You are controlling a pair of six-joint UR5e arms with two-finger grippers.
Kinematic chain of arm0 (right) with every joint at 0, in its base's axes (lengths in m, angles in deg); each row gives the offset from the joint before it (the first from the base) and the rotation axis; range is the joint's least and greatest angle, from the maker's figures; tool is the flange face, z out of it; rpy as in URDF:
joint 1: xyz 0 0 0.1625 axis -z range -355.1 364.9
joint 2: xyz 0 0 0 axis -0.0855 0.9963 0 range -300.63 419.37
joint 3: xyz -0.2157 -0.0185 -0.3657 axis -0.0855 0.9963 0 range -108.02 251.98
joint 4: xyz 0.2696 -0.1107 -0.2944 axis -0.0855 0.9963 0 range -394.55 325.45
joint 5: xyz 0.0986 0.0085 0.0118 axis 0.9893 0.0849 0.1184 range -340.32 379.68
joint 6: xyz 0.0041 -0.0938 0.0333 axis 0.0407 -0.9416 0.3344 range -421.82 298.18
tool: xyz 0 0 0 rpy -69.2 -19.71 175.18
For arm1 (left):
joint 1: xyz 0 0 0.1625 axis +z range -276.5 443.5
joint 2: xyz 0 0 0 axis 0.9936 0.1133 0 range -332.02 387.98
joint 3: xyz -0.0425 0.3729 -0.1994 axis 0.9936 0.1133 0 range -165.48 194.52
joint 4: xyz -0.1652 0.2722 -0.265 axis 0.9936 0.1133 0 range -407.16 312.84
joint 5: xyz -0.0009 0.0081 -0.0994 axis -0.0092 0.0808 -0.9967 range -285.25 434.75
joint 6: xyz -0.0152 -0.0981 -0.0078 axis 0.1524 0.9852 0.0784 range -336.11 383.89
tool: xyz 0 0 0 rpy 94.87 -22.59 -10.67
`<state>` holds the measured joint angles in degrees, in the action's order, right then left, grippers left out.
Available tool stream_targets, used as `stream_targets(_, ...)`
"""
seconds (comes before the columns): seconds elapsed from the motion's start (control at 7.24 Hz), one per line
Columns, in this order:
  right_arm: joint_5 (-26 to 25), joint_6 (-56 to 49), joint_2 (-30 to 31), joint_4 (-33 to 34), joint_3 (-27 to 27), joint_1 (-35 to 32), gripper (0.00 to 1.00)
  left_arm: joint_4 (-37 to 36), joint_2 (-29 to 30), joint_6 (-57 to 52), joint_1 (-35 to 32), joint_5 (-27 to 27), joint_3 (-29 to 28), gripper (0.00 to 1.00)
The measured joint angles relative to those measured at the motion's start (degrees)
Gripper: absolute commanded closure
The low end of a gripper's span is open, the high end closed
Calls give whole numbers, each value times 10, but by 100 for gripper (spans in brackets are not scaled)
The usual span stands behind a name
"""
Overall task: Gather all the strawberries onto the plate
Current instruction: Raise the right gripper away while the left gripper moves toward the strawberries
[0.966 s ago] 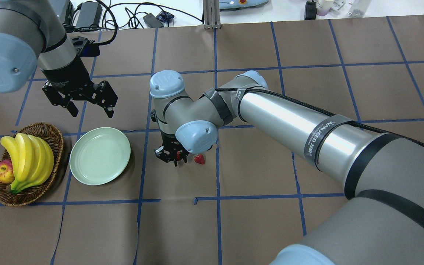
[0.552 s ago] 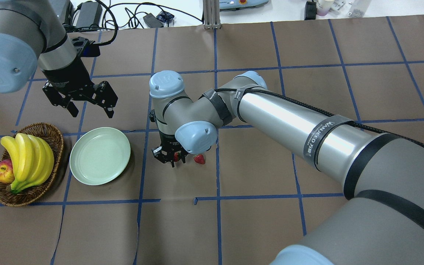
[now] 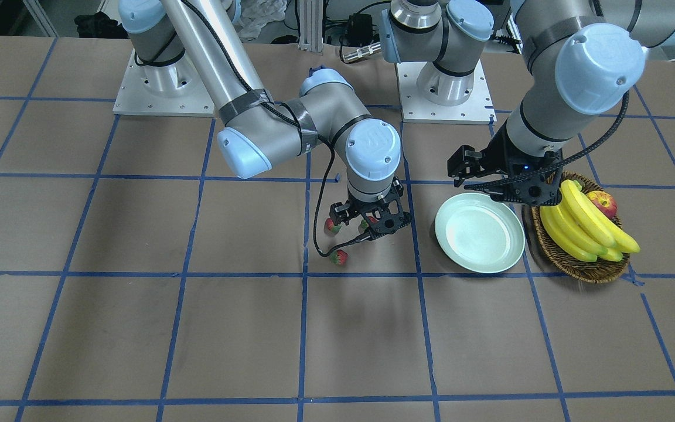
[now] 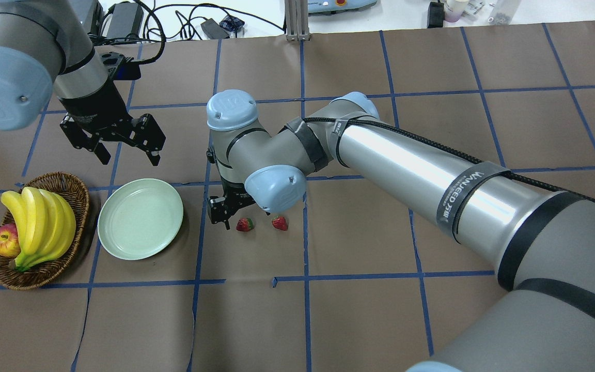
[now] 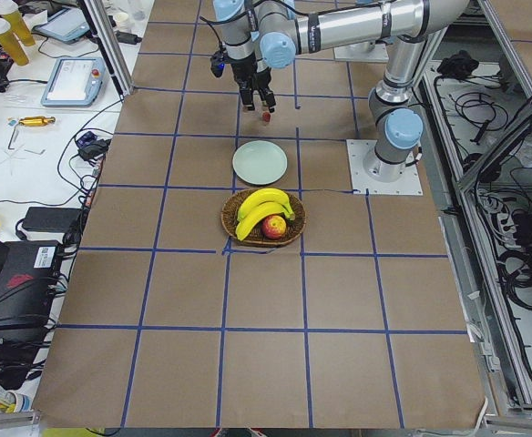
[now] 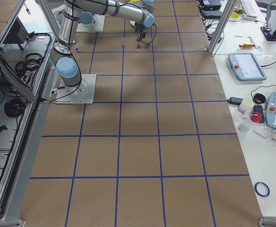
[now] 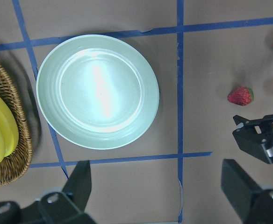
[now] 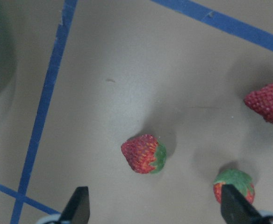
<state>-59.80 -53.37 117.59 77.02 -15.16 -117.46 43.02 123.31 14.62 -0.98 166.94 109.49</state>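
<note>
Three red strawberries lie on the brown table right of the pale green plate [image 4: 140, 218]. One strawberry [image 8: 143, 154] sits directly below my right gripper [image 8: 155, 210], which hangs open above it with nothing held. A second strawberry [image 8: 267, 100] and a third [image 8: 234, 184] lie further right. The overhead view shows only two strawberries [image 4: 245, 224] [image 4: 279, 222]; the arm hides the third. My left gripper [image 4: 127, 150] hovers open and empty over the table beyond the plate [image 7: 97, 91].
A wicker basket [image 4: 52, 178] with bananas [image 4: 39, 222] and an apple [image 4: 4, 241] stands just left of the plate. The right arm's wrist [image 4: 274, 188] hangs over the strawberries. Blue tape lines grid the table.
My right gripper has risen and shifted slightly left from its low position around a strawberry. That strawberry now lies uncovered on the table. The left arm has not moved.
</note>
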Motion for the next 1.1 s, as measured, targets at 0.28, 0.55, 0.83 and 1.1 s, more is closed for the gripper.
stream_targets(0.28,-18,-12,40,-79,19,24,0,-9,1,6,-1,0,0,0)
stream_targets(0.55,-58,-50,98,-169,30,84,0,-17,7,10,-8,-3,0,0)
stream_targets(0.83,-94,-105,155,-230,27,159,0,-43,26,6,-34,-4,6,0)
stream_targets(1.1,-111,-131,193,-257,22,225,0,-95,51,4,-69,-20,21,0)
